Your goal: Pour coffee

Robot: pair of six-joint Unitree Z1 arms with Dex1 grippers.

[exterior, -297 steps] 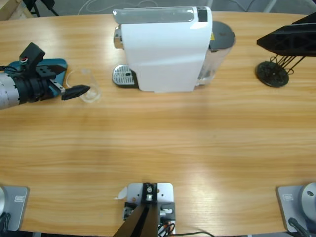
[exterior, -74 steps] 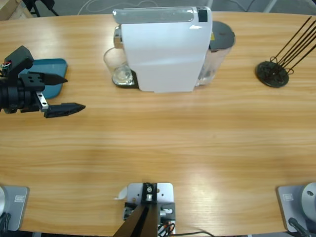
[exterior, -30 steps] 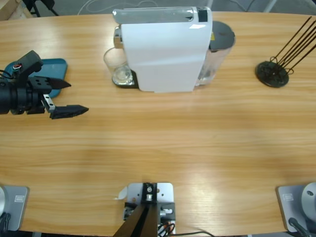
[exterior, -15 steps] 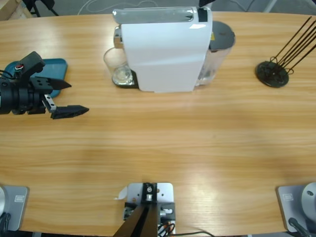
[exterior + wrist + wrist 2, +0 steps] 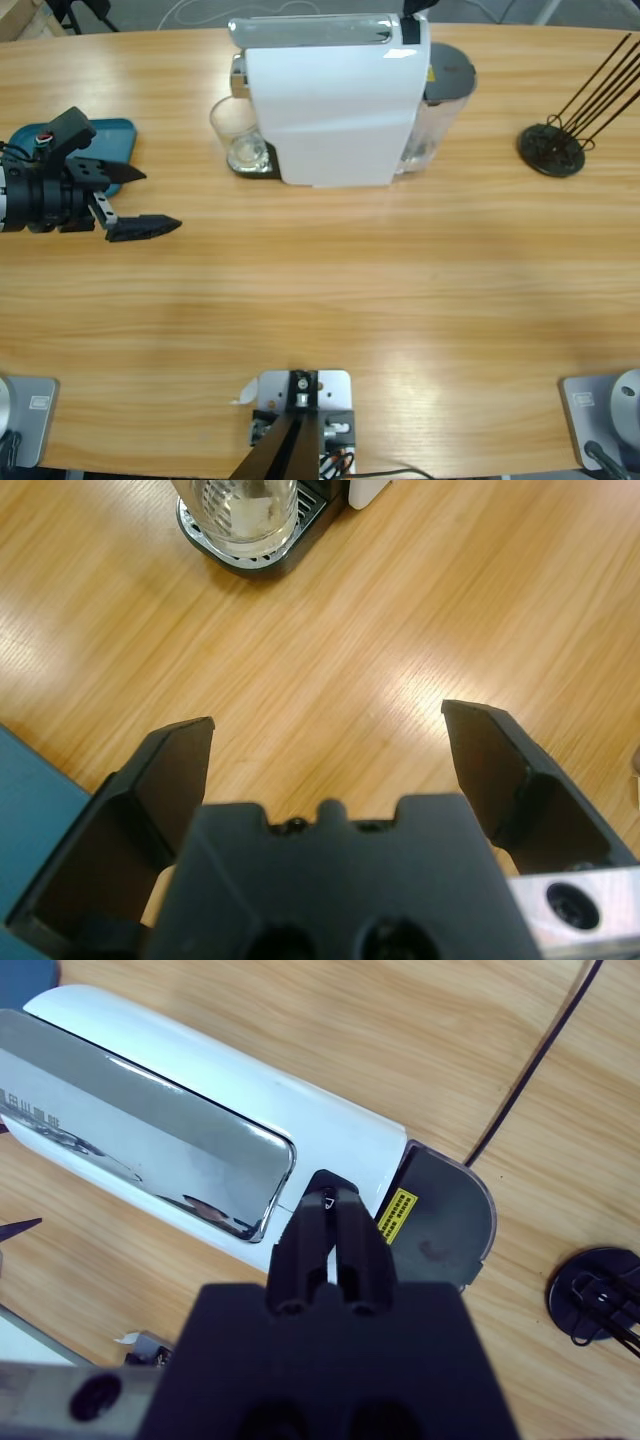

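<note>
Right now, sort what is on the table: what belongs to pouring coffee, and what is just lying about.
Part of the job:
coffee machine
glass on the drip tray
left gripper, open
right gripper, shut above the machine

Lying about:
teal tray
black wire rack

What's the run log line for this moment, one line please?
glass on coffee machine drip tray | left pincer open, empty, beside teal tray | right pincer shut above machine top
</note>
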